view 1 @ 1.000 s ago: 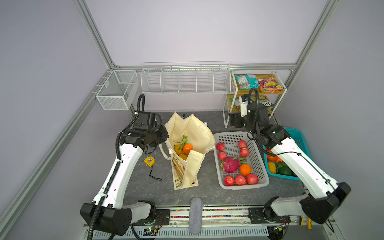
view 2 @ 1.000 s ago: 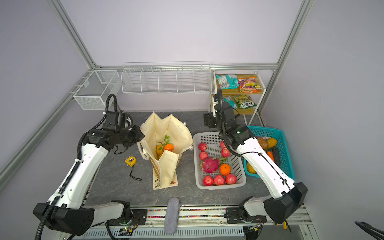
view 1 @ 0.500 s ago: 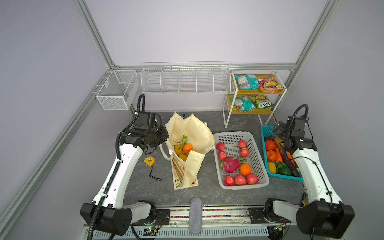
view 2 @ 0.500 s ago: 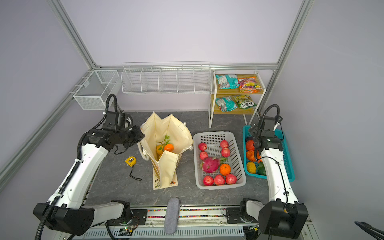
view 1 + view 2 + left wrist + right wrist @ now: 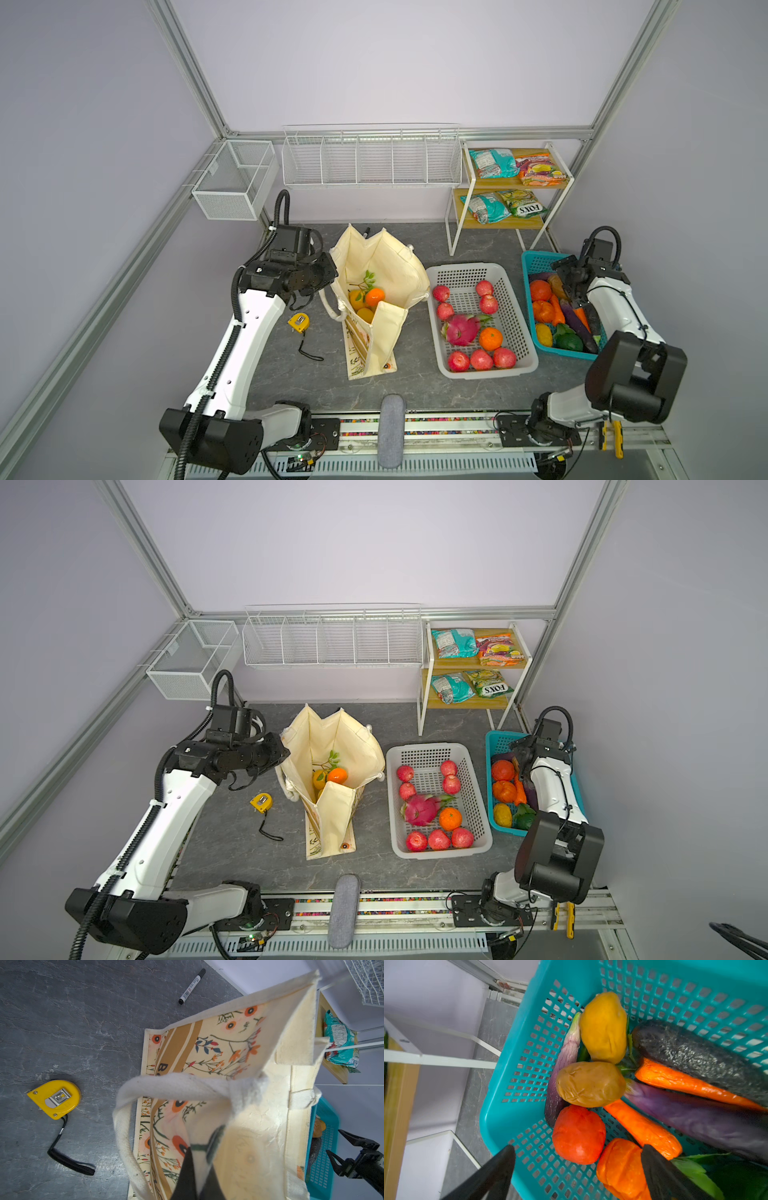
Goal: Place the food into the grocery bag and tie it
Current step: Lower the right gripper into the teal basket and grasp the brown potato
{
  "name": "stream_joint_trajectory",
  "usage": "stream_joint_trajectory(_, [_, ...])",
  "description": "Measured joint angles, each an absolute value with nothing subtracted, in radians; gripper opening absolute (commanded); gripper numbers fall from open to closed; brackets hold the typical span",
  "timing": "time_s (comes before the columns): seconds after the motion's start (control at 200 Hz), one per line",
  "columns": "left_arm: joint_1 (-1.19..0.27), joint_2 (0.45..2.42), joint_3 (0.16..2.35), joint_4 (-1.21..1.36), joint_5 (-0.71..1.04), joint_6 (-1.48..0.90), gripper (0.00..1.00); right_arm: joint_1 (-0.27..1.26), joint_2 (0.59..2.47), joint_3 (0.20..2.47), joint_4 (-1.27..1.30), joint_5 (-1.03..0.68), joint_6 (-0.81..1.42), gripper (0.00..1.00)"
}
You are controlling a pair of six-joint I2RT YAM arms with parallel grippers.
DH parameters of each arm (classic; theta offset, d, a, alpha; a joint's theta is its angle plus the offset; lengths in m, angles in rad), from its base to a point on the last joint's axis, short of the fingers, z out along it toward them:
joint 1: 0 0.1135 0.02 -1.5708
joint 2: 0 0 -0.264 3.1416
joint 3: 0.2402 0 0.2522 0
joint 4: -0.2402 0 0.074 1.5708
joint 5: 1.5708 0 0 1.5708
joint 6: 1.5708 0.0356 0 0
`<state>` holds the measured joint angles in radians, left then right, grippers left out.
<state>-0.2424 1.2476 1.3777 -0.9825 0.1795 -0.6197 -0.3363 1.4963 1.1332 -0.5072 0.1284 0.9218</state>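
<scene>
Grey desk (image 5: 415, 386). Nearest is the white basket (image 5: 465, 272), holding red fruit, a dragon fruit (image 5: 459, 329) and an orange. Beside it the grocery bag (image 5: 382, 266) stands upright mid-desk, mouth open, with orange and yellow fruit (image 5: 375, 296) inside. Left tool (image 5: 200, 1163) is clenched on the bag's rim cloth, next to the rope handle (image 5: 166, 1086). A yellow tape measure (image 5: 299, 322) lies left of the bag. Right tool (image 5: 578, 1147) is spread wide and empty over the teal basket (image 5: 536, 262), above a tomato (image 5: 578, 1134). Snack packets (image 5: 492, 163) are on the far shelf (image 5: 469, 199).
</scene>
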Motion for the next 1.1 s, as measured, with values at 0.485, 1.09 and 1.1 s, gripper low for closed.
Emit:
stream_joint_trajectory(0.485, [-0.242,1.224,1.350,-0.958,0.169,-0.620,0.00,-0.344,1.628,1.249,-0.645,0.078,1.012,0.97])
stream_joint_trajectory(1.09, [-0.242,1.224,1.340,-0.947,0.157,-0.628,0.00,-0.410,1.773,1.382,-0.737,0.070,1.118,0.90])
stream_joint_trajectory(1.1, [-0.242,1.224,1.340,-0.947,0.157,-0.628,0.00,-0.411,1.774,1.383,-0.737,0.070,1.120,0.90])
